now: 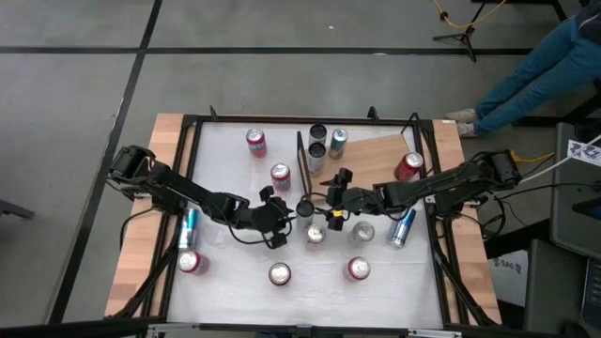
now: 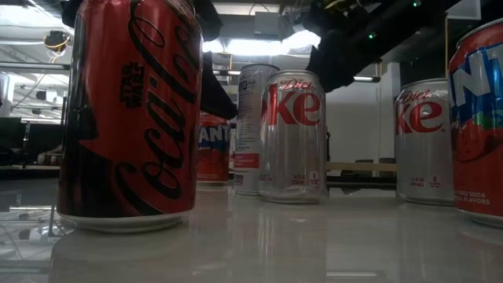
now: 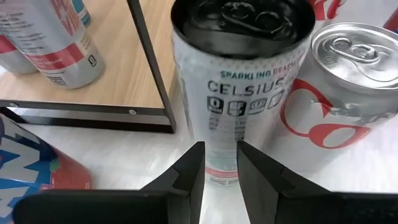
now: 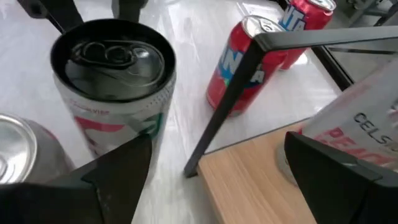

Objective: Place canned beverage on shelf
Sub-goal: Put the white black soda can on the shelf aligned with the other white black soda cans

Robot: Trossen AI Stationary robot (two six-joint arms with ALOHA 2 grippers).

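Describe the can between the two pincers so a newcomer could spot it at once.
Start at the wooden shelf at the table's far side, and follow its black frame toward the table's middle. There the Celsius can stands upright between both pincers. Its black lid sets it apart from the silver-topped Diet Coke can beside it.

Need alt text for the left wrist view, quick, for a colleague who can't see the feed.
The left gripper, fingers nearly closed and holding nothing, points at a white Celsius can with a black top, standing on the white table. A silver Diet Coke can stands beside it, and the wooden shelf with its black frame lies behind.
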